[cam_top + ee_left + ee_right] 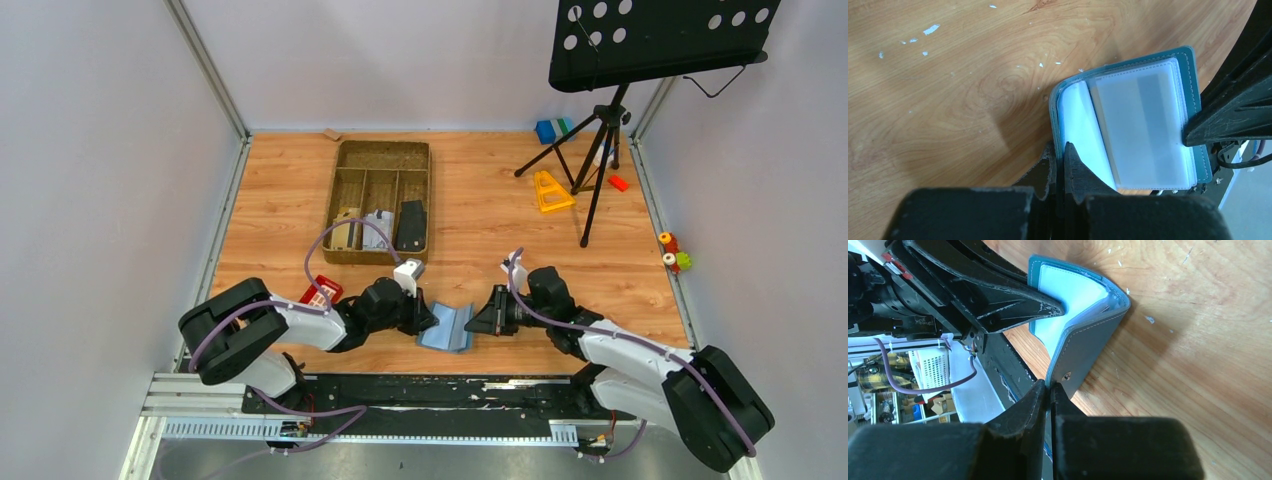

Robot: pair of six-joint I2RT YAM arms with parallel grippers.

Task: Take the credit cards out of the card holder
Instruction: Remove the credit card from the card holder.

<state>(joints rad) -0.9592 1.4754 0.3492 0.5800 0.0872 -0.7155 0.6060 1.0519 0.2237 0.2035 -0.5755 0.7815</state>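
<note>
Wood-grain table (480,200) with pale walls on three sides. The card holder (447,327) sits at the near edge, centre, between the two arms, spread open in a shallow V. The left gripper (1064,156) is clamped on the edge of the left cover. The right gripper (1050,386) is pinched onto the lip of the right cover, beside its snap stud. The credit cards (1143,130) are inside; one pale card with a grey stripe shows through a clear sleeve. Assessment: the holder looks light and pliable, its covers bending under the pinch, and the sleeves look slick and floppy. The cards appear thin, stiff and smooth, so liable to slip. They are best taken by an exposed edge at the sleeve opening while the other arm pins the cover.
</note>
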